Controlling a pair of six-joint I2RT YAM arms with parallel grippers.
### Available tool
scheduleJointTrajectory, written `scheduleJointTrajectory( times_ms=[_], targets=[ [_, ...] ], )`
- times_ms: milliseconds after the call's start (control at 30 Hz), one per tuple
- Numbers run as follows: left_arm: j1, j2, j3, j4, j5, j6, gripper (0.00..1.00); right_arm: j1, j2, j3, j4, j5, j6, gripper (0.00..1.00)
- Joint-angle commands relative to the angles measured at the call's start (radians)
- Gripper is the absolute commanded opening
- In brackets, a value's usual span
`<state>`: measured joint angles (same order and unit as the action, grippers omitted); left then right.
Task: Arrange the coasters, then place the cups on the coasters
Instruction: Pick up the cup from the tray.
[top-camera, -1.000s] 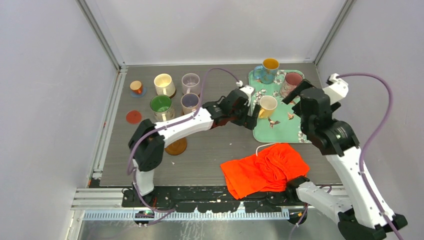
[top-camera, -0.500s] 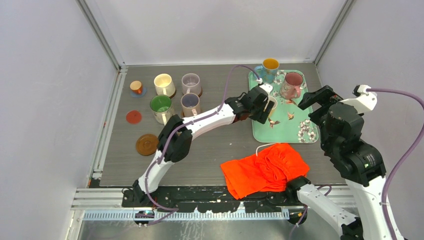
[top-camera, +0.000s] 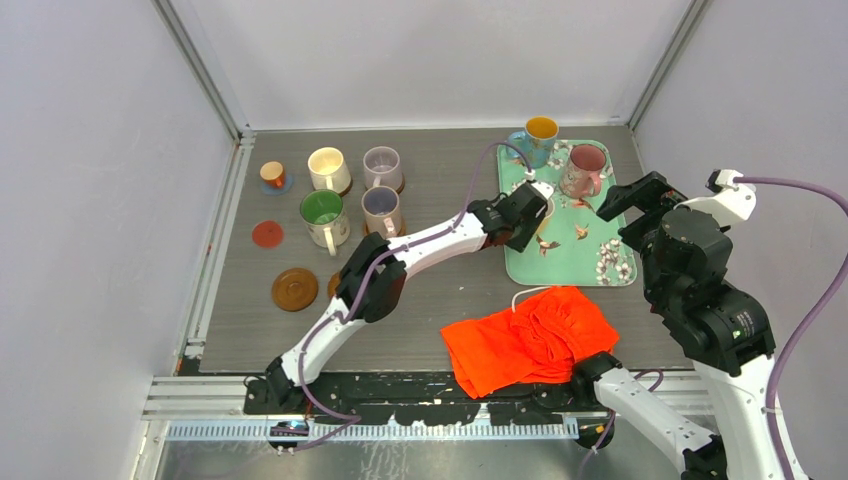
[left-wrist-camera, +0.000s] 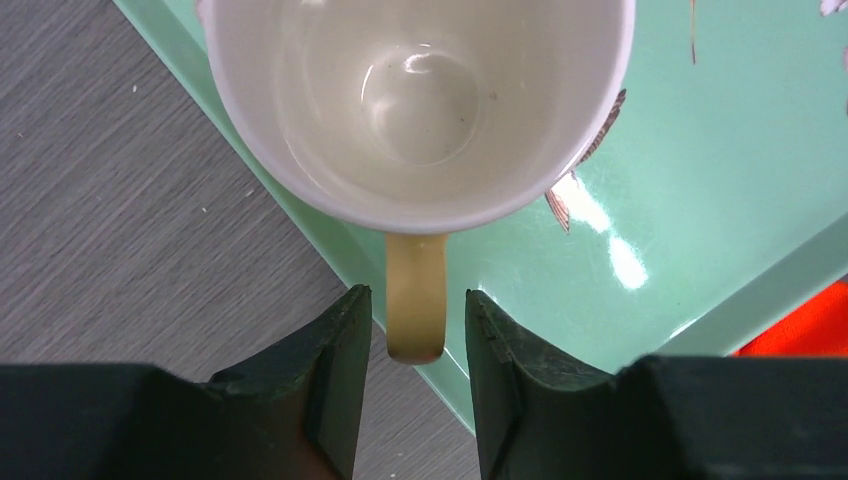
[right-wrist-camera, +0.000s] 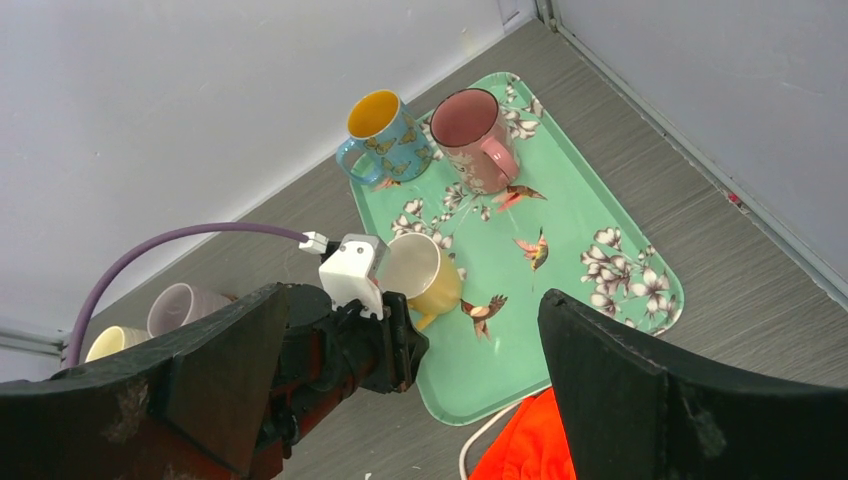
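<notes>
The left pincer (left-wrist-camera: 417, 298) is seen low over the edge of the teal tray (left-wrist-camera: 700, 150), its jaws standing narrowly apart, one on each side of the handle (left-wrist-camera: 415, 265) of a pale yellow cup (left-wrist-camera: 420, 90). A thin gap is visible on both sides, so nothing is judged to be gripped yet. That cup stands upright and empty on the tray, directly ahead of the fingertips. The right pincer (right-wrist-camera: 415, 345) is spread wide and holds nothing, well to the right of the left one. Well to the left of the left pincer, part of the task is judged done: a tiny orange cup (top-camera: 272, 175) is set on the blue coaster (top-camera: 283, 187), and a cream cup (top-camera: 329, 168), a green-inside cup (top-camera: 322, 213) and two lilac cups (top-camera: 382, 165) are grouped beside it. Brown rims are seen under the lilac pair; under the other two it cannot be told. A red-orange coaster (top-camera: 267, 234) and a brown coaster (top-camera: 294, 289) lie bare, farther left and nearer the bases. Beyond the left pincer, a blue cup (top-camera: 535, 140) and a pink-maroon cup (top-camera: 585, 165) are left on the tray, so three cups are judged still to be moved. An orange cloth (top-camera: 530, 340) lies nearer the bases
</notes>
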<state>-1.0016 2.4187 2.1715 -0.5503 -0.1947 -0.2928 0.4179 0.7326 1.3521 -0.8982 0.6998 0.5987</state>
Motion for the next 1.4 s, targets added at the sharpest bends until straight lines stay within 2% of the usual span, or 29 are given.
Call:
scheduleJointTrajectory(
  times_ms=[0, 333, 433, 633, 667, 800, 1133, 1367],
  targets=[
    [-0.005, 0.019, 0.081, -0.008, -0.017, 0.034, 0.41, 0.002, -0.004, 0.027, 0.023, -0.002, -0.016, 1.00],
    [-0.005, 0.067, 0.158, -0.018, -0.034, 0.063, 0.38, 0.001, -0.003, 0.029, 0.014, -0.001, -0.014, 1.00],
    [-0.005, 0.083, 0.183, -0.046, -0.041, 0.071, 0.29, 0.001, 0.000, 0.028, 0.013, 0.001, -0.014, 1.00],
    [-0.005, 0.061, 0.183, -0.076, -0.034, 0.082, 0.03, 0.001, 0.008, 0.025, 0.013, 0.000, -0.013, 1.00],
    [-0.005, 0.051, 0.177, -0.077, -0.034, 0.084, 0.01, 0.001, 0.007, 0.023, 0.013, 0.000, -0.013, 1.00],
    [-0.005, -0.019, 0.122, -0.043, -0.041, 0.098, 0.00, 0.000, 0.012, 0.021, 0.017, -0.003, -0.013, 1.00],
    [-0.005, -0.241, -0.118, 0.162, -0.002, 0.103, 0.00, 0.001, 0.013, 0.003, 0.033, -0.009, -0.012, 1.00],
    [-0.003, -0.391, -0.238, 0.211, -0.042, 0.112, 0.00, 0.000, 0.025, -0.013, 0.060, -0.037, -0.013, 1.00]
  ],
)
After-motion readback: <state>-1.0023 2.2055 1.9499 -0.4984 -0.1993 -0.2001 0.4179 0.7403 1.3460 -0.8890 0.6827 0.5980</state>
